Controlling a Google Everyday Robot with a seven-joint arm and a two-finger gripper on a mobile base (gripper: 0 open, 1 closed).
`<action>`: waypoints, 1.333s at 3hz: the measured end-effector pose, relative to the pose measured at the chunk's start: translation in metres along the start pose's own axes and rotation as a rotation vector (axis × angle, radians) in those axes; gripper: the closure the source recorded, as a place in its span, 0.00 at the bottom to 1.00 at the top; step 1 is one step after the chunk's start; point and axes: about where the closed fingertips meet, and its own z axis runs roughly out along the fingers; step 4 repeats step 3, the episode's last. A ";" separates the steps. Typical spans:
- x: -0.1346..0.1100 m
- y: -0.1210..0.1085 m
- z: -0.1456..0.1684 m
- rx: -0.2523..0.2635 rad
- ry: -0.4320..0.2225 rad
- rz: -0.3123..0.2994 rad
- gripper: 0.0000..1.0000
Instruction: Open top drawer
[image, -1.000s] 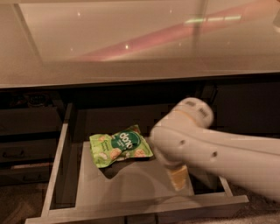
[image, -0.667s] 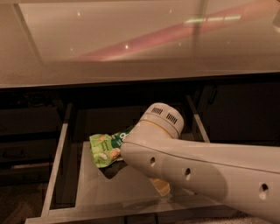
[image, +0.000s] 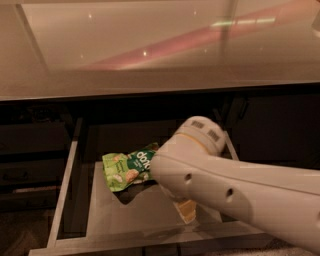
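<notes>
Now the top drawer (image: 64, 192) stands pulled out under the counter (image: 150, 50), with a green snack bag (image: 125, 167) on its floor. My gripper (image: 186, 210) hangs low inside the drawer, mostly hidden by my arm (image: 240, 190). Whether it is wide or narrow, I cannot tell.

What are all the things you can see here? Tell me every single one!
countertop: one, shiny pale beige, across the whole top of the view
top drawer: one, pale grey metal sides and floor, standing open below the countertop
snack bag: one, green with white lettering, lying on the drawer floor towards the left
shadow: one, black, partly under the snack bag
dark cabinet fronts: dark grey, in shadow either side of the drawer; count unclear
arm: one, white, reaching in from the right over the drawer
gripper: one, tan part showing under the arm, low inside the drawer near its front
</notes>
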 end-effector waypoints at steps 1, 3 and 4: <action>0.017 0.000 -0.009 0.092 -0.121 0.087 0.00; 0.011 0.006 -0.014 0.100 -0.167 0.087 0.00; 0.011 0.006 -0.014 0.100 -0.167 0.087 0.00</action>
